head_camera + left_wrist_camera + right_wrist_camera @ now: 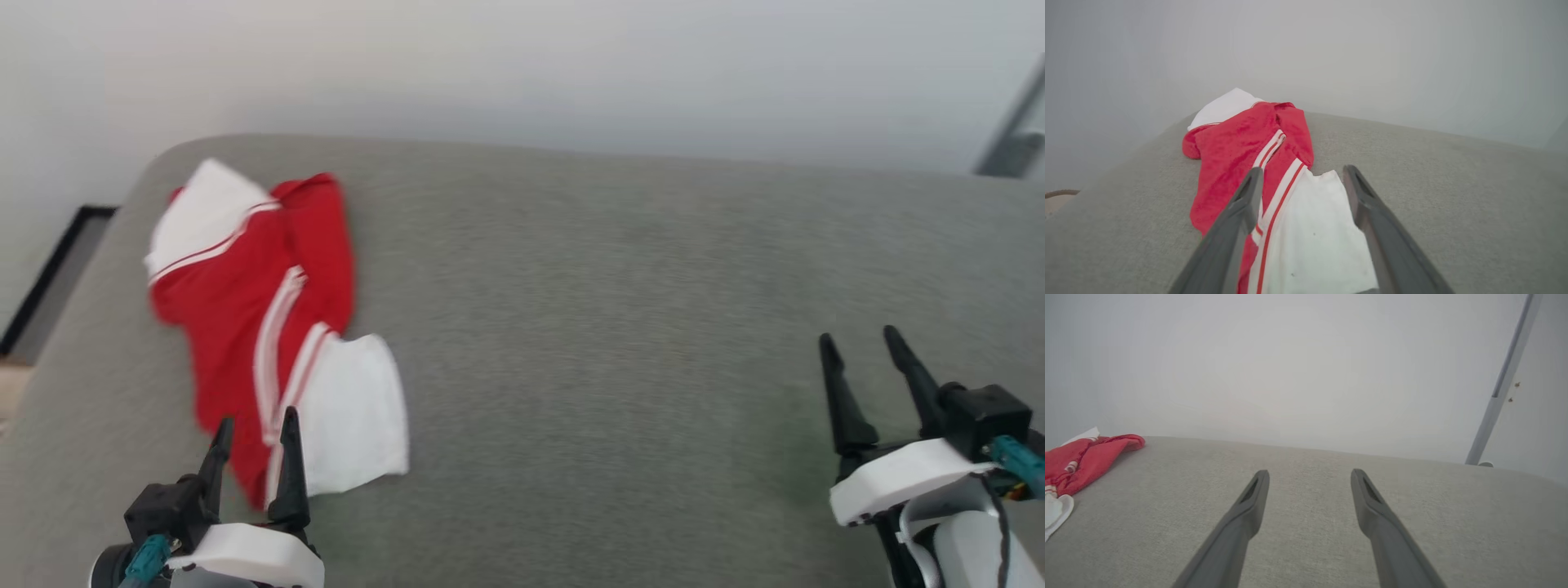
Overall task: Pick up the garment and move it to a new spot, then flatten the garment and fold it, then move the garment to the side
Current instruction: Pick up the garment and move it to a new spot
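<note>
The garment (245, 294) is a red jersey with white sleeve panels and red-white striped trim, lying bunched in a long heap on the left part of the grey surface (620, 327). My left gripper (255, 429) hovers open over the garment's near end, its two dark fingers apart above the white sleeve panel (1310, 237). In the left wrist view the garment (1237, 151) stretches away between and beyond the left gripper (1301, 175). My right gripper (859, 339) stands open far to the right over bare fabric. From the right wrist, the garment (1081, 461) lies at the far left, well apart from the right gripper (1309, 475).
The grey cushioned surface has a rounded far-left corner (175, 159) close behind the garment, with floor and a dark frame (49, 269) beyond it. A pale wall runs behind. A grey pole (1502, 388) stands at the back right. Bare fabric spreads between the two grippers.
</note>
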Robot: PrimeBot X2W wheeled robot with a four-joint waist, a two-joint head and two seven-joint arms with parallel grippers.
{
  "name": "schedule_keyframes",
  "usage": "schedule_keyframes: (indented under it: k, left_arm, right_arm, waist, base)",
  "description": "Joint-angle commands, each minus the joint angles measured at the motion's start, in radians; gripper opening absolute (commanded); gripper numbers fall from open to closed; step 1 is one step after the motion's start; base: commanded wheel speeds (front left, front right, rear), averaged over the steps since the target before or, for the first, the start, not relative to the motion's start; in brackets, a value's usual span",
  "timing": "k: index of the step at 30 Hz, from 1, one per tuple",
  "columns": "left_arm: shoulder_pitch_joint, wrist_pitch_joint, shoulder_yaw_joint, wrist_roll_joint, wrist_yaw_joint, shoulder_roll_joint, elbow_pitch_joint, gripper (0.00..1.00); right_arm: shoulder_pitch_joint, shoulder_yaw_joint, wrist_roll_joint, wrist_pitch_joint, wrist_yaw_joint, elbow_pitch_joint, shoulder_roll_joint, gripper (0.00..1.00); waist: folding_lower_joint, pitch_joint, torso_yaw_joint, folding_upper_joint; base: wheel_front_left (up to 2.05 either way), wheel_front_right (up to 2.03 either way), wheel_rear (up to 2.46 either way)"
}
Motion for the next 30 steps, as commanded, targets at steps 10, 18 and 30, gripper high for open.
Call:
schedule_keyframes:
  k: [10, 18, 30]
  left_arm:
    - [0.05, -0.006, -0.028, -0.06, 0.044, -0.001, -0.024, 1.0]
    - [0.104, -0.006, -0.029, -0.112, 0.088, 0.0, -0.076, 1.0]
    - [0.092, -0.006, -0.065, -0.102, 0.075, -0.001, -0.101, 1.0]
  right_arm:
    - [-0.027, 0.103, 0.015, -0.005, 0.0, 0.012, 0.021, 1.0]
    - [-0.058, 0.201, 0.028, -0.005, 0.0, 0.035, 0.048, 1.0]
    - [-0.086, 0.236, 0.043, -0.005, 0.0, 0.05, 0.047, 1.0]
  waist:
    - [0.0, 0.009, 0.28, -0.0001]
    - [0.0, 0.006, 0.38, -0.0001]
    - [0.0, 0.021, 0.326, -0.0001]
  base:
    - [0.0, 0.0, 0.0]
    - [0.0, 0.0, 0.0]
    - [0.0, 0.0, 0.0]
